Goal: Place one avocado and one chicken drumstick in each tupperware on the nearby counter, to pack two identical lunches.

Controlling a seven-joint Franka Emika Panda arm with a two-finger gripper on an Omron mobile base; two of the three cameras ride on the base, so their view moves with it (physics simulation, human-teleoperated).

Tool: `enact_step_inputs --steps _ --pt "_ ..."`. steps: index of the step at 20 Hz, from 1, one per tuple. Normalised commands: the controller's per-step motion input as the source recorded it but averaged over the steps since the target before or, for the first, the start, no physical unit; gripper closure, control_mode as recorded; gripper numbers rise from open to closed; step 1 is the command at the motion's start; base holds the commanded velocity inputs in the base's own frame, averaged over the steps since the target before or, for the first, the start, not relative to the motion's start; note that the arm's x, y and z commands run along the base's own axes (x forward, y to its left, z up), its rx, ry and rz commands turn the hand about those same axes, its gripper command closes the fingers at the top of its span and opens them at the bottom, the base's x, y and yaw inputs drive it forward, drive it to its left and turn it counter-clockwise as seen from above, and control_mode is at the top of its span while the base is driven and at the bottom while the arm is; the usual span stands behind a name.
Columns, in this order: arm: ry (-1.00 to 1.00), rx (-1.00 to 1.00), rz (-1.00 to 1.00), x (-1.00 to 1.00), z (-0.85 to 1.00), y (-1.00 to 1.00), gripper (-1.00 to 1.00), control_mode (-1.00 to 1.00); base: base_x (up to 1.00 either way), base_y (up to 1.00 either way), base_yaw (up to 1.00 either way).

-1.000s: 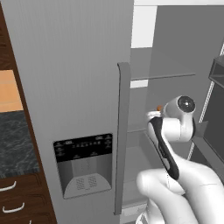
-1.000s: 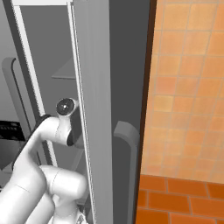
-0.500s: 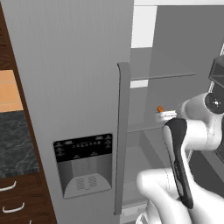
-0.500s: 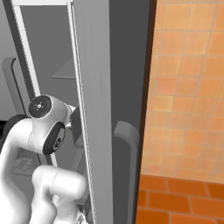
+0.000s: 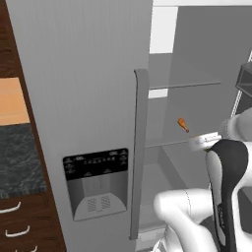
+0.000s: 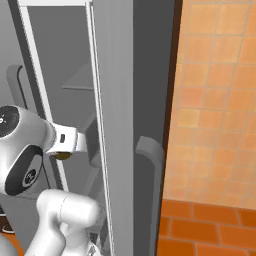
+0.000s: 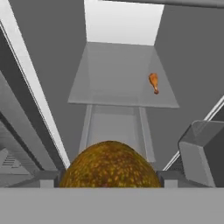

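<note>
Fridge point(image 5: 88, 74): door open, glass shelf point(image 7: 118, 83) inside.
Drumstick point(image 7: 153, 82): lying on shelf.
Gripper point(image 7: 109, 181): pinching avocado point(image 7: 109, 164).

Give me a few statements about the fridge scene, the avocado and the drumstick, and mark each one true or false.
1. The tool is closed on the avocado. True.
2. A chicken drumstick lies on a glass shelf inside the fridge. True.
3. The drumstick is held in the tool together with the avocado. False: the drumstick lies apart on the shelf, well beyond the tool.
4. The fridge door with the dispenser panel stands open. False: that door is shut; the compartment beside it is the open one.
5. The counter shows to the left of the fridge in the left base view. True.
</note>
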Motion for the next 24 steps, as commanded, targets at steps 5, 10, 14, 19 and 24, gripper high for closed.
enact_step_inputs --steps 5,10,14,19,24 --pt "0.0 0.0 0.0 0.0 0.0 0.0 1.0 1.0 -0.29 0.95 0.08" --pt "0.0 0.0 0.0 0.0 0.0 0.0 1.0 1.0 -0.04 1.0 0.14" --pt "0.0 0.0 0.0 0.0 0.0 0.0 1.0 1.0 -0.01 1.0 0.18" --pt "0.0 0.0 0.0 0.0 0.0 0.0 1.0 1.0 0.0 1.0 0.21" --pt "0.0 0.0 0.0 0.0 0.0 0.0 1.0 1.0 0.05 1.0 0.17"
